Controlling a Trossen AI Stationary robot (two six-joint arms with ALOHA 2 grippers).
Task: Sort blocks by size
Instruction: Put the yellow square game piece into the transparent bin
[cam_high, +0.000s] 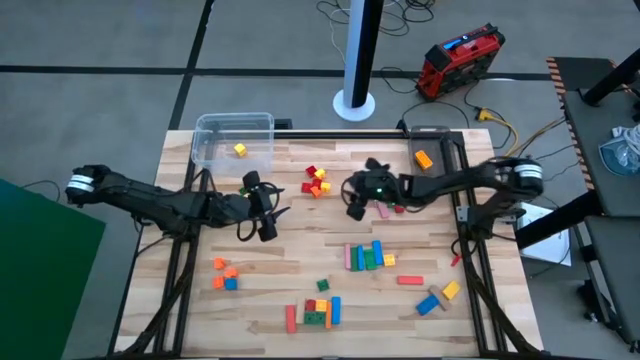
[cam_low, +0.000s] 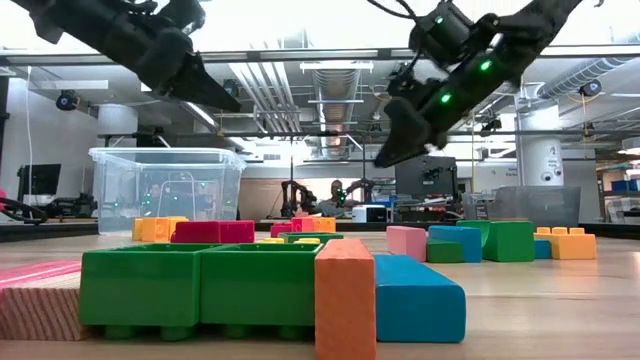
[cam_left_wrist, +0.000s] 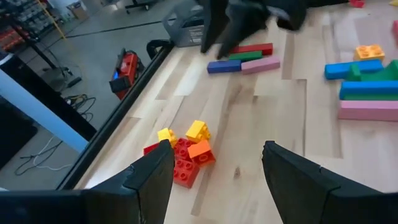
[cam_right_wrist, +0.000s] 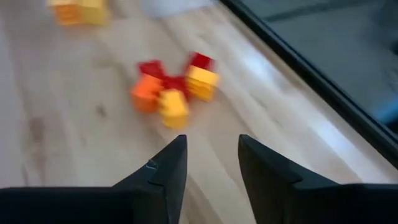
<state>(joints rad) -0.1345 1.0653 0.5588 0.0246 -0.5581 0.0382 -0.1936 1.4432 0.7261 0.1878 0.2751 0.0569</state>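
A cluster of little red, yellow and orange blocks (cam_high: 317, 182) lies on the table between my two grippers, also seen in the left wrist view (cam_left_wrist: 186, 152) and the right wrist view (cam_right_wrist: 174, 87). My left gripper (cam_high: 264, 212) hovers to the left of the cluster, open and empty (cam_left_wrist: 217, 168). My right gripper (cam_high: 356, 200) hovers to its right, open with a narrow gap and nothing in it (cam_right_wrist: 211, 163). Longer bars (cam_high: 368, 255) lie side by side nearer the front. A red, green, blue and pink group (cam_left_wrist: 244, 57) lies under my right gripper.
A clear tub (cam_high: 233, 140) at the far left holds a yellow block (cam_high: 240, 150). A second clear container (cam_high: 432, 148) at the far right holds an orange block (cam_high: 424, 159). More blocks lie near the front edge (cam_high: 318, 310), front left (cam_high: 225, 276) and front right (cam_high: 438, 298).
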